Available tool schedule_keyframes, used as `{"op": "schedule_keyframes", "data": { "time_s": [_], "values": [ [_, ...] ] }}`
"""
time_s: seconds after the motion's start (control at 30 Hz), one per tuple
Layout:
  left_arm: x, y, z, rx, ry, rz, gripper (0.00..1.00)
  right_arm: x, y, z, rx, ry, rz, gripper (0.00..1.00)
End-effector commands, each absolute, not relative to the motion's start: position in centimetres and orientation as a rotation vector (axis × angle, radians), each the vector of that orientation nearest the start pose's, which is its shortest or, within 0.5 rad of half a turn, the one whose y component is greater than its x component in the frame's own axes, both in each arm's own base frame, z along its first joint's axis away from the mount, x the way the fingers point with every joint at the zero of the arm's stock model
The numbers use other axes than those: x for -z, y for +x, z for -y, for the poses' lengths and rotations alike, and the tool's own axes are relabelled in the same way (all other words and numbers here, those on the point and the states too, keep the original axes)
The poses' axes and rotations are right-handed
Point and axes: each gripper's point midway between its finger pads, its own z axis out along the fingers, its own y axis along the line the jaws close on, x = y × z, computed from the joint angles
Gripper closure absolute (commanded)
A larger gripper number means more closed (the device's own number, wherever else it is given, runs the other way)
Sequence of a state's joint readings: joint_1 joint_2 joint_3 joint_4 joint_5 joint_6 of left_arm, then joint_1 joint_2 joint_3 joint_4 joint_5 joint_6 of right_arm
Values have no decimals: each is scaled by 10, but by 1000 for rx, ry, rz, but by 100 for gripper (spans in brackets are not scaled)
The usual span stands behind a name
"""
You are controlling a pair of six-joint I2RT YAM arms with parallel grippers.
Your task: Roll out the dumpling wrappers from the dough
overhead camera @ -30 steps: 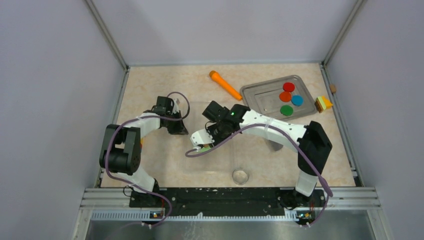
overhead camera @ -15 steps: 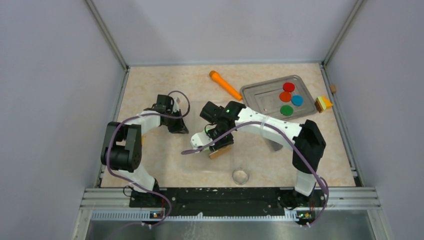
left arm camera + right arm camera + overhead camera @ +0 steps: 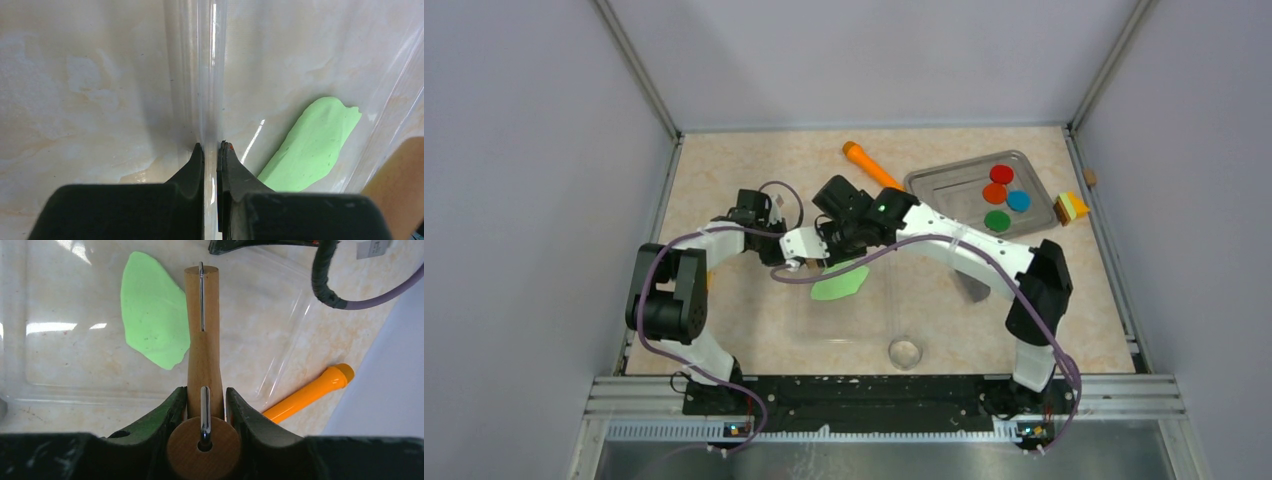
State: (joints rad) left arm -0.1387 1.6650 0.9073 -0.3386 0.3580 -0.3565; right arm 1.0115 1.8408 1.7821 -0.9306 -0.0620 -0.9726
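Note:
The dough is a thin, flat, lime-green sheet lying inside a clear plastic tray. It also shows in both wrist views as the same dough. My right gripper is shut on the handle of a wooden roller, which reaches out past the sheet's back left edge; this gripper sits just up-left of the dough. My left gripper is shut on the tray's clear rim, at the tray's left side. No dumpling wrappers are in view.
An orange stick lies at the back. A metal tray at the back right holds red, orange, blue and dark green discs. A small clear round cutter sits near the front edge. A coloured block lies far right.
My right arm has carried the roller back and to the left, off the dough, which now lies uncovered and flat. The left arm has stayed put.

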Motion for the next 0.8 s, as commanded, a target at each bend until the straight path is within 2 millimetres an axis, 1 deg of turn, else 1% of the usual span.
{"op": "schedule_keyframes", "data": {
  "time_s": [0.0, 0.13, 0.2, 0.3, 0.4, 0.47, 0.53, 0.77],
  "values": [
    [-25, 330, 117, 618, -183, -2675, 100, -172, 278, -383, -43, -2145, -1352, 100],
    [-25, 330, 116, 610, -186, -2674, 100, -143, 266, -371, -66, -2223, -1371, 100],
    [-26, 331, 115, 607, -189, -2671, 100, -129, 254, -361, -97, -2291, -1380, 100],
    [-25, 332, 113, 599, -199, -2671, 100, -115, 229, -345, -165, -2410, -1402, 100],
    [-24, 333, 110, 593, -218, -2670, 100, -103, 199, -330, -268, -2537, -1430, 100],
    [-23, 334, 110, 592, -226, -2672, 100, -99, 181, -322, -347, -2595, -1458, 100],
    [-23, 336, 109, 592, -231, -2670, 100, -98, 172, -321, -399, -2620, -1482, 100],
    [-21, 336, 106, 587, -257, -2676, 100, -92, 163, -318, -459, -2663, -1550, 100]
  ]
}}
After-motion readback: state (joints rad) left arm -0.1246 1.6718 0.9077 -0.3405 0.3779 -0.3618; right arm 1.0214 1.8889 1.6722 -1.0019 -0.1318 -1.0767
